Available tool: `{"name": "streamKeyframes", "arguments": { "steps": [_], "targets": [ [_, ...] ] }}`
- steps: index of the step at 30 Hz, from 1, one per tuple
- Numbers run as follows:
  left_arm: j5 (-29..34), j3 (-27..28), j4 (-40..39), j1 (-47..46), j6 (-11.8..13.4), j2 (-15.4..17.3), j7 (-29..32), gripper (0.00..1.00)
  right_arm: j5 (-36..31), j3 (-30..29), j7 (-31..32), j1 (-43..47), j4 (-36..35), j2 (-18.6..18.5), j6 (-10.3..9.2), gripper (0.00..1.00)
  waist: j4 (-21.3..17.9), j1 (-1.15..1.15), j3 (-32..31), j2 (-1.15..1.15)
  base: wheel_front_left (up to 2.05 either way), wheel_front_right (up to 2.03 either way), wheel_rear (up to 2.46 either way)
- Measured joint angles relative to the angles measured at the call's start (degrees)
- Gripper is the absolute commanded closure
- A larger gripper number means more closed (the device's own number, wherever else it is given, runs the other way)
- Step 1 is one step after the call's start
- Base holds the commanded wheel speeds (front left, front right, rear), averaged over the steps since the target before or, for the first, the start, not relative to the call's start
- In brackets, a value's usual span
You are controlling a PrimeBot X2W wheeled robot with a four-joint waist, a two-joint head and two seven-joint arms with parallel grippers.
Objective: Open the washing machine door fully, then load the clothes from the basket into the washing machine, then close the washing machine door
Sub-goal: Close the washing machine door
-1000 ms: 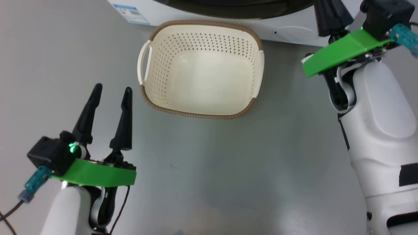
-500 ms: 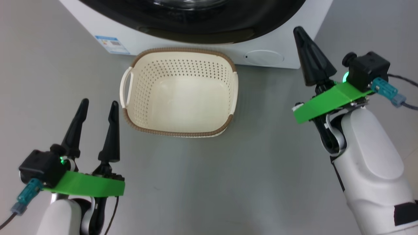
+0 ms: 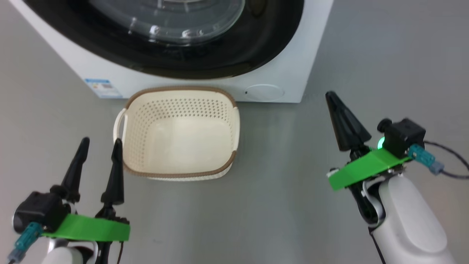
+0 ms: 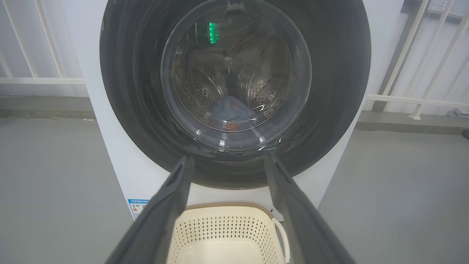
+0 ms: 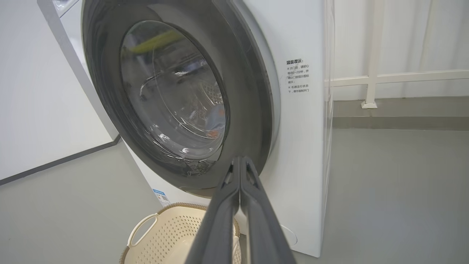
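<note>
Door (image 4: 234, 73) shut, glossy black rim, bulging clear glass; blue clothes (image 4: 230, 110) behind.

Head view high, facing down, wrist views low, facing forward, all sharing basket (image 3: 176, 175) and door (image 3: 263, 44)

White washer (image 3: 293, 73) with a glossy black rim on its door (image 3: 256, 47) and a blue label (image 3: 102, 88). Cream basket (image 3: 179, 88), dotted with holes, brown woven rim. Clothes (image 4: 231, 110) behind the glass: light blue with orange. Grey floor (image 3: 293, 205). Left gripper (image 3: 101, 142) and right gripper (image 3: 329, 96): black fingers, green mounts.
</note>
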Motion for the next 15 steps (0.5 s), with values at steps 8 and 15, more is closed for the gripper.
{"name": "streamKeyframes", "arguments": {
  "steps": [8, 15],
  "targets": [
    [1.52, 1.89, 0.08, 2.61, 0.0, 0.21, 0.0, 0.0, -0.04, -1.56, 0.0, 6.27, -3.23, 0.43, 0.0, 0.0, -3.53, 0.0, -2.95, 0.0, 0.0, 0.0, 0.0],
    [2.64, 4.22, 0.21, 5.54, 0.0, 0.02, 0.0, 0.0, -0.02, -3.81, 0.0, 11.9, -6.64, 1.62, 0.0, 0.0, -5.53, 0.0, -5.8, 0.0, 0.0, 0.0, 0.0]
  ]
}}
